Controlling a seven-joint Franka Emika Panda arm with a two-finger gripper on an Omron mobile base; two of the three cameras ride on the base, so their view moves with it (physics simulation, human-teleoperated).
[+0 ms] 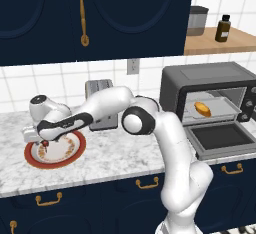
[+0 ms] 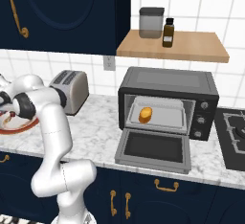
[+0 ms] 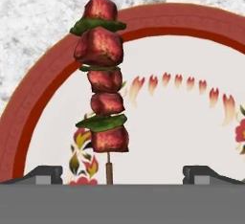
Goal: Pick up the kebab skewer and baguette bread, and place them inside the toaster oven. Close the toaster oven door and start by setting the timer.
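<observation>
Gripper (image 3: 122, 174): jaws spread wide, nothing between them, poised low over the plate (image 3: 191, 122) on the counter's left. Kebab skewer (image 3: 101, 74): lying on that plate, offset left of the jaws' midline; judged light, stiff along its thin stick, with slightly yielding chunks, best pinched across the middle meat pieces. Baguette bread (image 1: 202, 109): already on the tray inside the toaster oven (image 1: 210, 78), whose door (image 1: 222, 139) is folded down.

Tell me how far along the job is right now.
Done: the baguette bread lies on the tray inside the toaster oven. In hand: the open end effector hovers over the kebab skewer on the plate, not yet gripping. Left: load the skewer, shut the toaster oven door, set the timer.
</observation>
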